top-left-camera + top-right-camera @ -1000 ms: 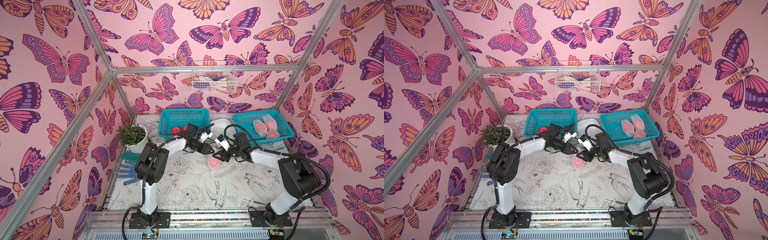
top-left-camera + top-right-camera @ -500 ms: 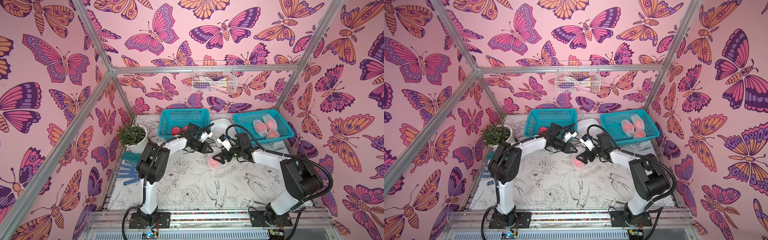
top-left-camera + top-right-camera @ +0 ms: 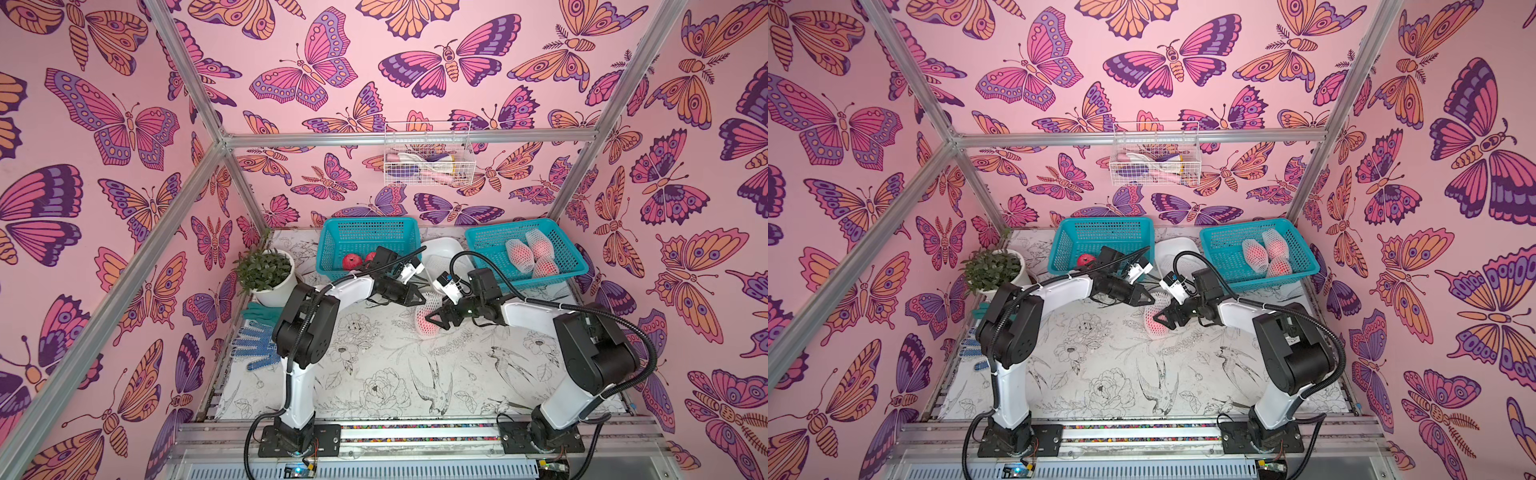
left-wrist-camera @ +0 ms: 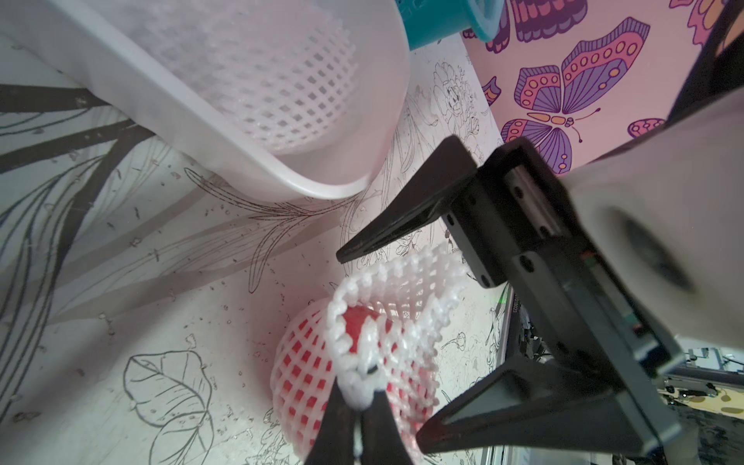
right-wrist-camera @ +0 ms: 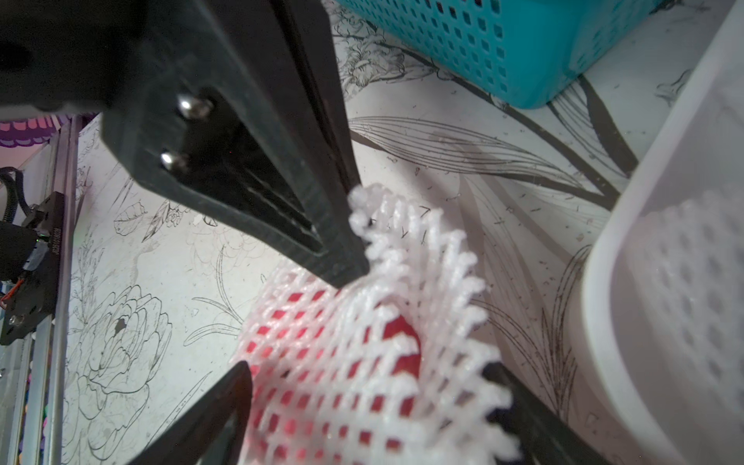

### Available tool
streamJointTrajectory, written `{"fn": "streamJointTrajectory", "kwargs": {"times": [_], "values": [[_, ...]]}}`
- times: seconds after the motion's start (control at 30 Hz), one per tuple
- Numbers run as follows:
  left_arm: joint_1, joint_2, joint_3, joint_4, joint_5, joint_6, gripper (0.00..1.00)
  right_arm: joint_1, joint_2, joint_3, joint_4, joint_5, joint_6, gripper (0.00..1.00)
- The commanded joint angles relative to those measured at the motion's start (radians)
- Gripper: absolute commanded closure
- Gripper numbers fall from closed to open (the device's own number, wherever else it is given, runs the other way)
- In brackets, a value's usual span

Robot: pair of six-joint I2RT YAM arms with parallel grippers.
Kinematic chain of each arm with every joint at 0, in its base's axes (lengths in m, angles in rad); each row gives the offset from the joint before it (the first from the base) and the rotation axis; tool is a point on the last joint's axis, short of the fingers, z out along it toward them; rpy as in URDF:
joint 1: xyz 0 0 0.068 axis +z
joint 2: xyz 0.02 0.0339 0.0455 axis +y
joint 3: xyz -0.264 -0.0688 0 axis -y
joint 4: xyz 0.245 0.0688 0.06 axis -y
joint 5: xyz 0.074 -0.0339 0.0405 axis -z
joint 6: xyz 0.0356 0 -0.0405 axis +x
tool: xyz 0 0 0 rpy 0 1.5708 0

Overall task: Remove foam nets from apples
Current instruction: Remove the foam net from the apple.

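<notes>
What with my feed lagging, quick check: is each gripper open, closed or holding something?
Left gripper: closed, pinching the rim of the foam net.
Right gripper: open, its jaws either side of the netted apple, gripping nothing.

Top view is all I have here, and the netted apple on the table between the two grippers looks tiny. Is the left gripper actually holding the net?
Observer: Yes. In the left wrist view the left gripper is shut on the frilled rim of the foam net.
Operator: And the right one, has it clamped anything?
Observer: No. In the right wrist view the right gripper is open, with a jaw on either side of the apple inside the net.
</notes>
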Motion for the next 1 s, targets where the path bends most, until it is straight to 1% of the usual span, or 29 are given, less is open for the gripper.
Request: {"fn": "streamJointTrajectory", "kwargs": {"times": [0.0, 0.07, 0.13, 0.37, 0.47, 0.7, 0.97], "values": [[0.002, -0.042, -0.021, 0.028, 0.001, -0.021, 1.00, 0.001, 0.007, 0.016, 0.003, 0.029, 0.007, 0.15], [0.002, -0.045, -0.024, 0.029, 0.000, -0.023, 1.00, 0.002, 0.010, 0.015, 0.015, 0.021, 0.010, 0.20], [0.002, -0.045, -0.026, 0.029, 0.001, -0.024, 1.00, 0.002, 0.017, 0.023, 0.007, -0.017, 0.010, 0.29], [0.002, -0.066, -0.027, 0.045, -0.013, -0.039, 1.00, 0.004, 0.012, 0.031, -0.003, -0.054, 0.021, 0.55], [0.002, -0.077, -0.030, 0.051, -0.013, -0.047, 1.00, 0.005, -0.001, 0.030, -0.012, -0.061, 0.022, 0.62], [0.002, -0.093, -0.038, 0.057, -0.021, -0.052, 1.00, 0.012, -0.022, 0.037, -0.031, -0.048, 0.030, 0.83], [0.002, -0.108, -0.047, 0.058, -0.042, -0.052, 1.00, 0.014, -0.034, 0.068, -0.063, 0.010, 0.043, 0.97]]}}
